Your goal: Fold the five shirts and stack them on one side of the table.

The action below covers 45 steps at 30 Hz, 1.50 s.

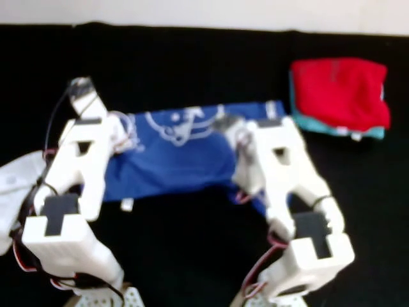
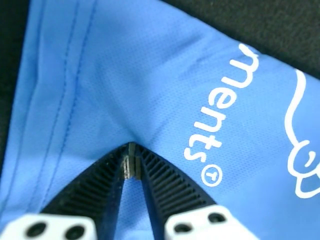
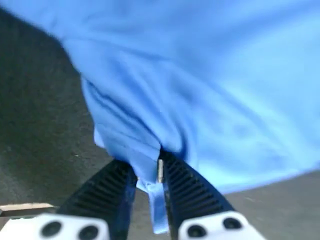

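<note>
Smack in the middle of the black tabletop (image 1: pixel 192 57) is the blue shirt (image 1: pixel 172 163), lying crosswise between the two arms and a bit rumpled, with its white print (image 1: pixel 182 125) along the far edge.

The left claw (image 2: pixel 132 167) is pinching a fold of that blue shirt (image 2: pixel 150 75). Its ribbed black fingers (image 2: pixel 165 175) come together at the tips with fabric caught between them, right next to the white print (image 2: pixel 215 125). From above, the left claw (image 1: pixel 124 139) sits at the shirt's left end.

The right claw (image 3: pixel 159 172) is also pinching the blue shirt (image 3: pixel 225 100). It has a bunched bit of hem squeezed between its fingers, and some cloth hangs out past them over the dark tabletop (image 3: pixel 40 115). In the high view it's at the shirt's right end (image 1: pixel 233 131).

Over at the far right there's a folded stack, right beside the blue one: a red shirt (image 1: pixel 339 89) on top of a teal shirt (image 1: pixel 307 123). A white cloth (image 1: pixel 13 185) is crumpled at the left edge, beside the left arm.
</note>
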### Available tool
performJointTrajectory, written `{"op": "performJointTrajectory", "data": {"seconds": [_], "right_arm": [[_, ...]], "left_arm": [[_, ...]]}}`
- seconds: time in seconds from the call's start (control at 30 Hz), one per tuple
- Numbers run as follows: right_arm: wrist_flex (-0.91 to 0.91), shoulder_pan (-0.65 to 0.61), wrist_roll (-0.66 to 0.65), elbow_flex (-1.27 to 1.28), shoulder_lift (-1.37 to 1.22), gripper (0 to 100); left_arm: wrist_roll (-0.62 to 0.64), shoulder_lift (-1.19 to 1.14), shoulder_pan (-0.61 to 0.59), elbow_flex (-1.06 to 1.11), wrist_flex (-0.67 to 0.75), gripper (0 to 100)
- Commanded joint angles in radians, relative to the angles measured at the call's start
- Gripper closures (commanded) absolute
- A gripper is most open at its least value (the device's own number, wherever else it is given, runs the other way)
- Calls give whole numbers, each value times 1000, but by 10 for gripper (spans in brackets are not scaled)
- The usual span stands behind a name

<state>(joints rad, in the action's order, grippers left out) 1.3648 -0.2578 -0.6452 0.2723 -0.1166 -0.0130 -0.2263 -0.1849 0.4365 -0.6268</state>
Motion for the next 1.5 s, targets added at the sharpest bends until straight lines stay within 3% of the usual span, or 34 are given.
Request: {"op": "performJointTrajectory", "data": {"seconds": [0.0, 0.23, 0.33, 0.47, 0.6, 0.9, 1.07, 1.23, 1.47], "right_arm": [[47, 61, -44, -183, 1, 993], [8, 73, -40, -461, -209, 988], [8, 73, -37, -639, -363, 941], [4, 85, 126, -909, -541, 855], [19, 108, 307, -1187, -691, 852], [380, 113, 356, -1601, -768, 854], [401, 117, 356, -1612, -765, 998], [403, 96, 361, -1465, -671, 991], [395, 68, 361, -970, -277, 991]], "left_arm": [[2, -5, 12, -30, 12, 992], [2, -5, 12, -30, 12, 992], [2, -5, 12, -30, 12, 992], [2, -5, 12, -30, 12, 992], [2, -5, 12, -30, 12, 992], [2, -5, 12, -30, 12, 992], [2, -5, 12, -30, 12, 992], [2, -5, 12, -30, 12, 992], [6, 67, 7, -30, -14, 990]]}}
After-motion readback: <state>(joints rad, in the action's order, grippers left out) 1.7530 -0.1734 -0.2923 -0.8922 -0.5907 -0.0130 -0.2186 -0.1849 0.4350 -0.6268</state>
